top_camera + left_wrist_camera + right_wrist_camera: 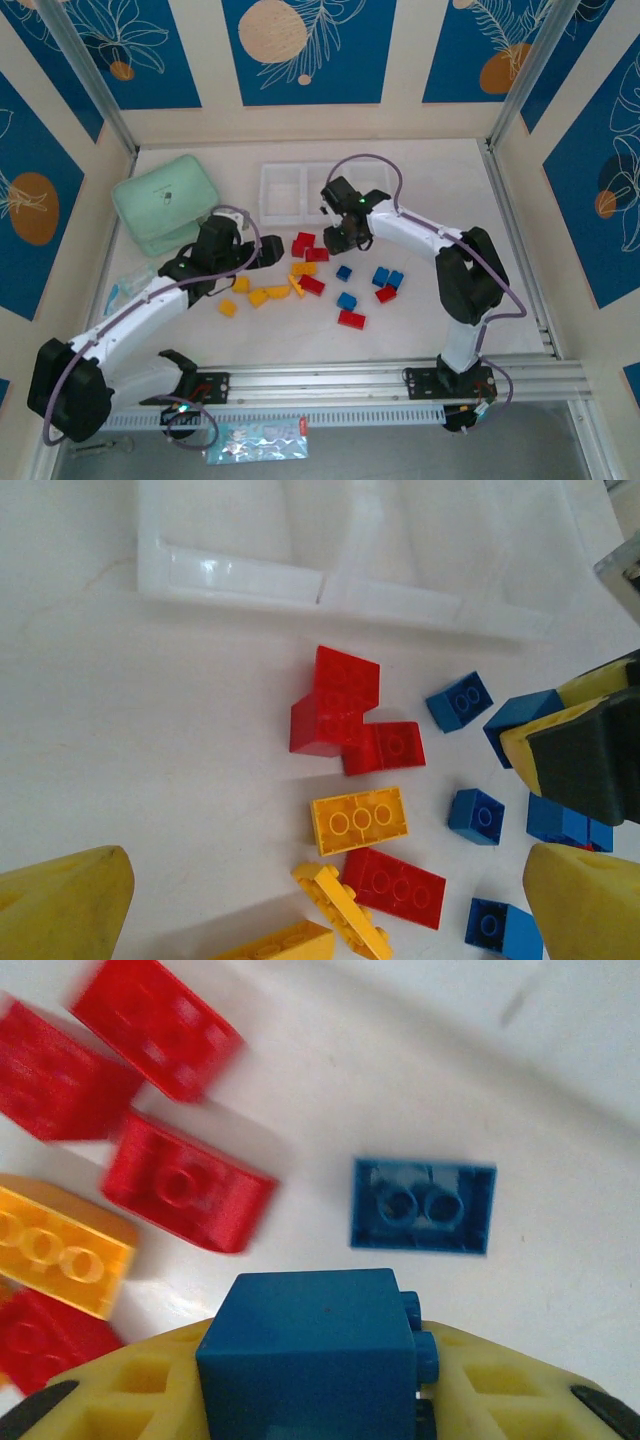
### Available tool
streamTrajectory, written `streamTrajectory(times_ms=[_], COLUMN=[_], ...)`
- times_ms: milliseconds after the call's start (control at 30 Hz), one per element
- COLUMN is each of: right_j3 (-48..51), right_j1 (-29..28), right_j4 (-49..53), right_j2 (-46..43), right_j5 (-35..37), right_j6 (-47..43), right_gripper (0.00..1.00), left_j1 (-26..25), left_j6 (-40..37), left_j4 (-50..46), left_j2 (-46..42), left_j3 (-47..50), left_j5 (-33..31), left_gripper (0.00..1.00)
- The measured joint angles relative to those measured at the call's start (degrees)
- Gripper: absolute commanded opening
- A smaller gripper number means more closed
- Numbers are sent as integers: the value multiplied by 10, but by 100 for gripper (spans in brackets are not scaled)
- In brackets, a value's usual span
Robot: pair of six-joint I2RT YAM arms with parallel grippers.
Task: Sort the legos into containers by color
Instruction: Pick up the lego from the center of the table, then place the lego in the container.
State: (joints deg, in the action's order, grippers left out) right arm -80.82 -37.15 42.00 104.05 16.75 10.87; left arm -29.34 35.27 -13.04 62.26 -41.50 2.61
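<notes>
Several loose legos [312, 285], right gripper [343, 240] pinching blue lego [305, 1350], left gripper [245, 258] spread, mint box [165, 203] nearby

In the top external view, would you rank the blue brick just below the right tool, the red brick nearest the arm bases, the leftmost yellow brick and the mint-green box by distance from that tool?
From the right tool:
1. Blue brick, just below it.
2. Red brick, nearest the bases.
3. Yellow brick, leftmost of the pile.
4. Mint-green box, far left.
</notes>
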Motion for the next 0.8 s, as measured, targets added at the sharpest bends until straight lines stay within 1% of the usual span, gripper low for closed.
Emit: streamTrajectory(times_ms=[100, 233, 500, 667, 800], right_j3=[-49, -131, -305, -419, -502], right_j1=[-10, -22, -25, -25, -25], right_j4=[7, -4, -29, -27, -16], right_j2=[6, 43, 192, 281, 337], right_j5=[0, 0, -2, -2, 0], right_j6=[0, 0, -5, -16, -24], right_gripper=[33, 33, 33, 33, 39], left_j1=[8, 24, 67, 76, 78], left_j6=[-5, -9, -8, -7, -6], left_j4=[-17, -34, -59, -59, -59], left_j2=[-9, -15, -17, -17, -17], left_j3=[-10, -14, -14, -14, -14], left_j5=[-11, -18, -21, -21, -21], left_gripper=[100, 100, 100, 100, 100])
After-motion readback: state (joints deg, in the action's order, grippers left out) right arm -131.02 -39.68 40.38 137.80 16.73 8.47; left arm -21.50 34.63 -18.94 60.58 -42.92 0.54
